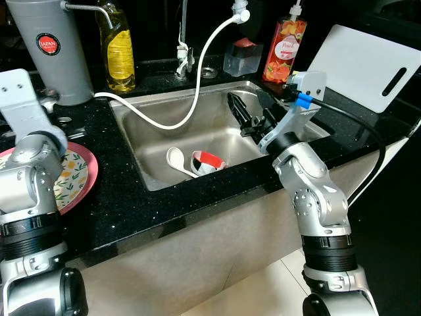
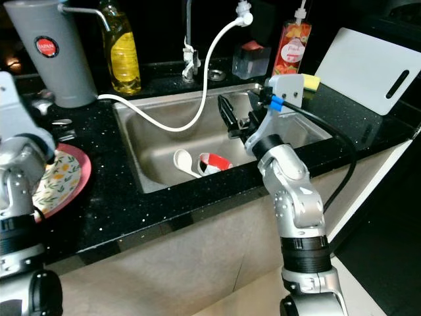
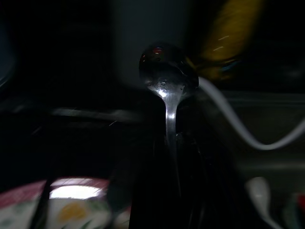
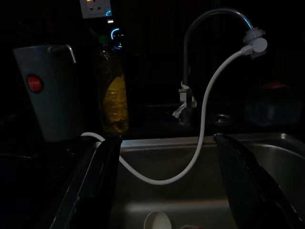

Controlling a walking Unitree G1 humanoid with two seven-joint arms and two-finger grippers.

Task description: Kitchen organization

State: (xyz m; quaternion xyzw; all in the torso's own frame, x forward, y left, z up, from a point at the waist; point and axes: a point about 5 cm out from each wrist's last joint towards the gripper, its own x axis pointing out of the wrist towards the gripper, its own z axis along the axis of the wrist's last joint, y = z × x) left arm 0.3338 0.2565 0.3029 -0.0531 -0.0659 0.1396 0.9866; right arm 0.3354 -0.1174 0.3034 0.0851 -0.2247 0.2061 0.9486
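A metal spoon [image 3: 167, 81] sat clamped between the fingers of the left hand [image 3: 171, 191], its bowl pointing away from the wrist camera toward the grey canister [image 1: 51, 49] and the yellow bottle [image 1: 119, 52]. In the eye views that arm stood at the left edge of the frame, over a floral plate with a pink rim [image 1: 77, 176] on the black surface [image 1: 131, 217]. Lower centre of the frame, in the steel sink [image 1: 151, 141], lay a white ladle spoon [image 1: 177, 160] and, touching it on its right, a tipped red-and-white cup [image 1: 208, 161]. The right hand [image 1: 253, 113] hung over the right part of the sink, its two black fingers spread well apart and holding nothing; in its wrist view the fingers framed the basin, with the ladle spoon low between them. A white hose [image 1: 197, 85] ran from the tap head [image 1: 241, 12] at top centre, dipped down into the sink and curved up over its left rim toward the canister. Behind the sink stood a clear box with something red inside [image 1: 242, 57] and, right of it, a red soap bottle with a pump [image 1: 284, 47]. A white cutting board [image 1: 371, 66] leaned at the upper right of the frame.
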